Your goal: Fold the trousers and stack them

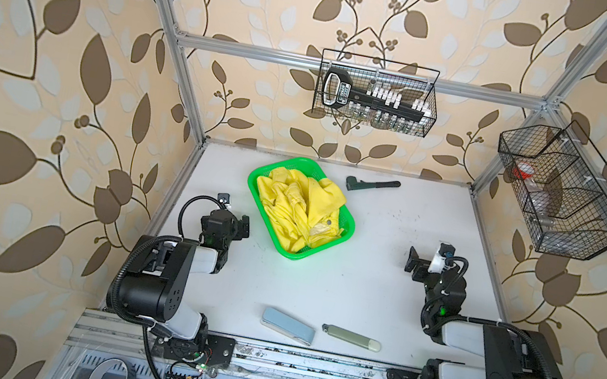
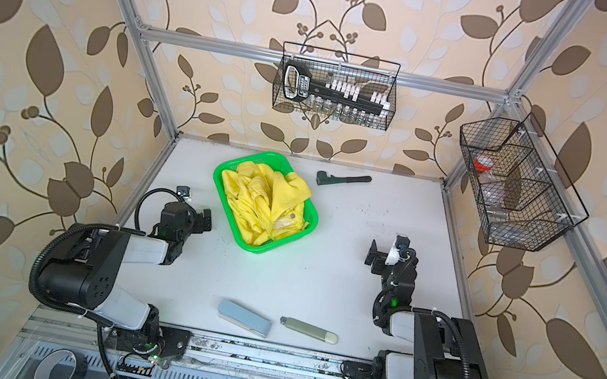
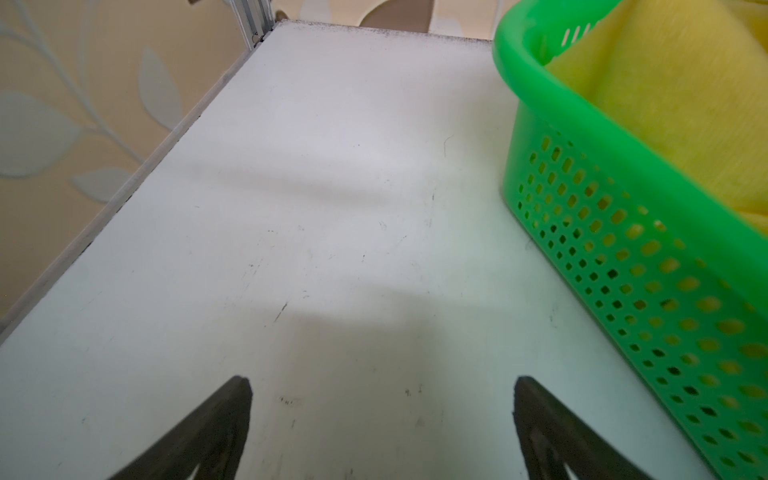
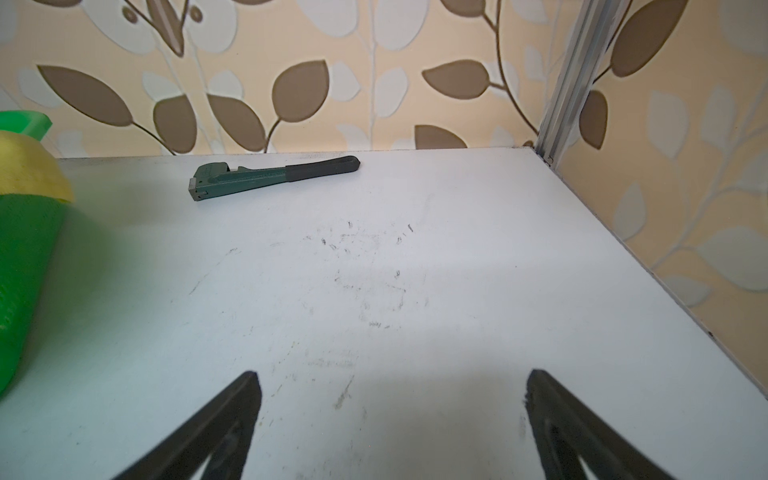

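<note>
Trousers heaped in basket; left gripper, right gripper low, splayed.

- Trousers: soft yellow cloth, matt, creased.
- Basket: glossy green perforated plastic.
- Table: smooth, matt white, scuffed.
- Wrench: dull green metal.

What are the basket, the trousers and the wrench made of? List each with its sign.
Basket: glossy green plastic by the look, moulded, with rows of small holes in its wall.
Trousers: soft matte yellow cloth, crumpled into folds.
Wrench: probably metal painted green, with a toothed head; its dark handle looks rubber-coated, though that is unsure.
</note>
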{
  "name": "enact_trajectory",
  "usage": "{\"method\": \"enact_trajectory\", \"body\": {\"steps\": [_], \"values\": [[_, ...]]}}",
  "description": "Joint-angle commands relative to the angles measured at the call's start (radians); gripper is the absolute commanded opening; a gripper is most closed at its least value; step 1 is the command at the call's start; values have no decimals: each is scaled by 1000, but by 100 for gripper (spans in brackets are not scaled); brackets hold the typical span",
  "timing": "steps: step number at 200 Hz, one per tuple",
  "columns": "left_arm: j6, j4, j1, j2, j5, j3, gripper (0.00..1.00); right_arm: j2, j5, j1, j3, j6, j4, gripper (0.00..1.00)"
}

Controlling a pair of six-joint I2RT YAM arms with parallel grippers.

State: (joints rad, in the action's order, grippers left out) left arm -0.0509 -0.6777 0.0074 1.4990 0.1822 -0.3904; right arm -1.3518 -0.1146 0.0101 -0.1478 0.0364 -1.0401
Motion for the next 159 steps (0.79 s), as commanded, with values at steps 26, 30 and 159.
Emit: {"method": "enact_trajectory", "body": {"steps": [26, 30, 159], "values": [[22, -16, 2, -25, -21, -12, 99, 25, 24, -3, -35, -7, 25, 100], [25, 11, 1, -36, -26, -22, 99, 34, 28, -3, -38, -8, 32, 100], [-176, 1096, -9, -396, -179, -581, 99, 447, 394, 151, -345, -47, 794, 100]]}}
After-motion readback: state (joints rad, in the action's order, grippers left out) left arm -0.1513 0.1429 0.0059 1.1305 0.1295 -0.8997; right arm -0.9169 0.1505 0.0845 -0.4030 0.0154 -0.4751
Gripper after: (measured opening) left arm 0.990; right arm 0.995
